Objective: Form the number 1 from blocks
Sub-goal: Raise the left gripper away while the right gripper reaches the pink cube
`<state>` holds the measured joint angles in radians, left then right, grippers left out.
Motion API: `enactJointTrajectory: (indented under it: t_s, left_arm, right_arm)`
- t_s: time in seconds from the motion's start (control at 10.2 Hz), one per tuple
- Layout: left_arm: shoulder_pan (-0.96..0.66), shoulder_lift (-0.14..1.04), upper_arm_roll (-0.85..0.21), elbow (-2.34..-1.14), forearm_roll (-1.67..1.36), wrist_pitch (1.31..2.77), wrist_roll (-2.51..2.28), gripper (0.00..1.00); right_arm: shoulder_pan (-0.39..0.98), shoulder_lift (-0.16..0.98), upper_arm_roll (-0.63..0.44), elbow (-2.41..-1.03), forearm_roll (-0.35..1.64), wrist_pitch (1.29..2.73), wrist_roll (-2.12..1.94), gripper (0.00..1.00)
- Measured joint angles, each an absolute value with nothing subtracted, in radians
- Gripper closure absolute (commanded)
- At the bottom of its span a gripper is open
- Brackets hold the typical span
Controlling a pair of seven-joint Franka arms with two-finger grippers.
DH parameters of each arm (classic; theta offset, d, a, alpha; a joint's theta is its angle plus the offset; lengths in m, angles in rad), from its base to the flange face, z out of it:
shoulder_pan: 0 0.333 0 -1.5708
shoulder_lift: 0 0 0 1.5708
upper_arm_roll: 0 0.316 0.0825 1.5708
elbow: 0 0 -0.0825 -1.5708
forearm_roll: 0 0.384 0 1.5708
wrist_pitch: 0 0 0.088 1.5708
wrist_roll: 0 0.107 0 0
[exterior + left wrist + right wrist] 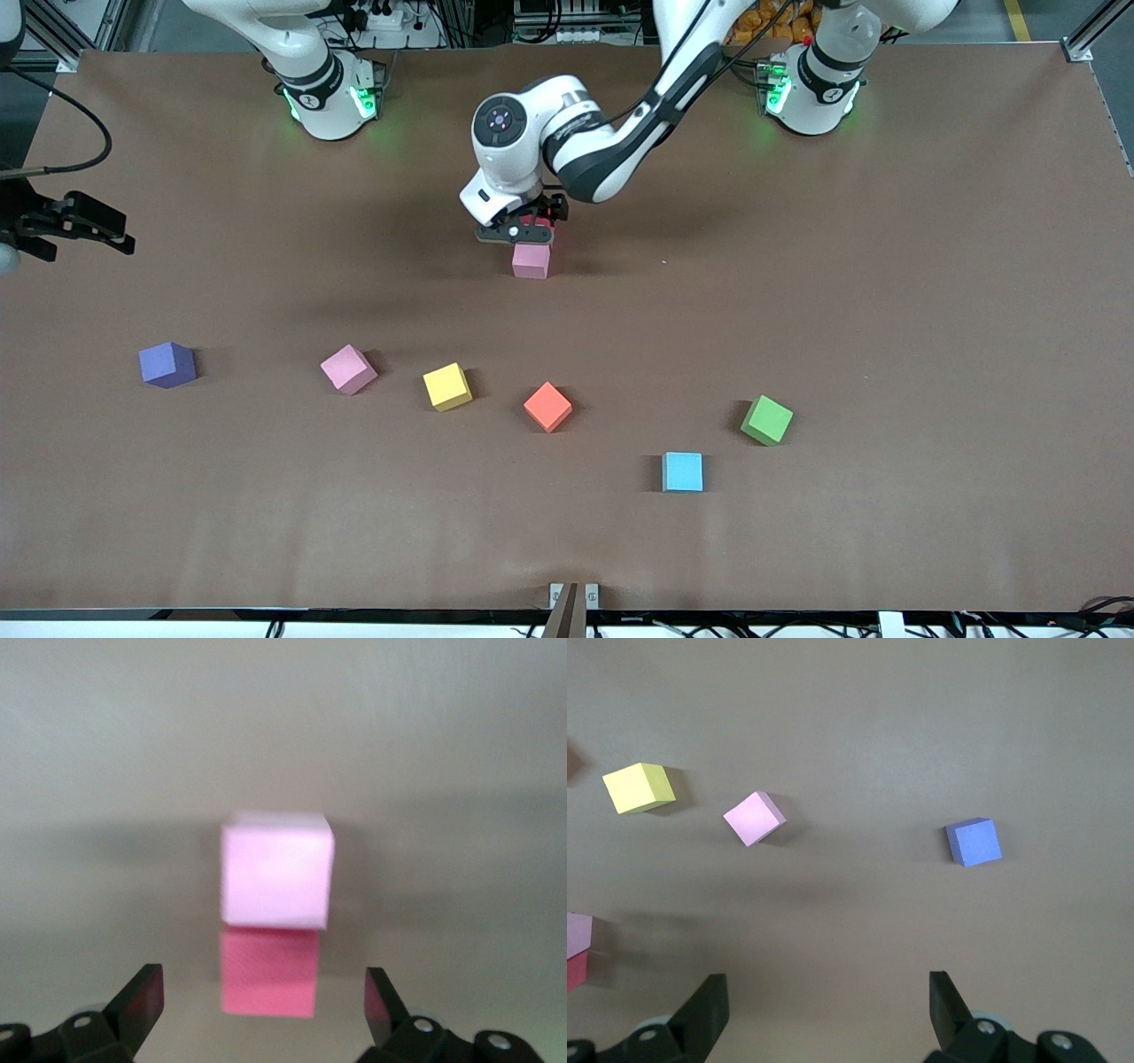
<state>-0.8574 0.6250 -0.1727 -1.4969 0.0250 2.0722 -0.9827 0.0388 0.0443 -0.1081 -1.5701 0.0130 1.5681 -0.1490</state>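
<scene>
1. Reaching from the upper right of the front frame, the left arm [620, 142] is seen bent toward the upper centre, the largest thing over the brown table [886, 310].
2. Its left gripper [523, 232] is held just above a red block [269, 973] and a pink block [531, 260]; these two are set touching, the pink one nearer the front camera. The fingers [142, 997] are spread apart, with nothing between them.
3. The right gripper [828, 1010] waits at the frame's left edge, its fingers parted and empty.
4. Loose blocks are strewn across the lower middle: purple block [166, 364], second pink block [348, 369], yellow block [447, 386], orange block [547, 407], green block [766, 419], light blue block [682, 471], lowest of all.
5. No container is seen.
</scene>
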Motion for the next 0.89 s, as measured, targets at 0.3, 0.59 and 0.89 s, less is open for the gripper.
enactJointTrajectory:
  t_s: [0.3,0.59,0.89]
  left_arm:
    - [-0.835,0.567,0.022,-1.498,0.076,2.049,-0.932,0.00]
    - [-0.765,0.542,0.112,-1.497,0.080,2.030,-0.773,0.00]
    - [-0.615,0.499,0.115,-1.497,0.080,2.022,-0.671,0.00]
  right_arm:
    - [0.063,0.130,-0.106,-1.587,0.015,1.622,-0.157,0.00]
    - [0.103,0.270,-0.106,-1.595,0.013,1.744,-0.299,0.00]
    - [0.113,0.374,-0.106,-1.631,0.013,1.893,-0.428,0.00]
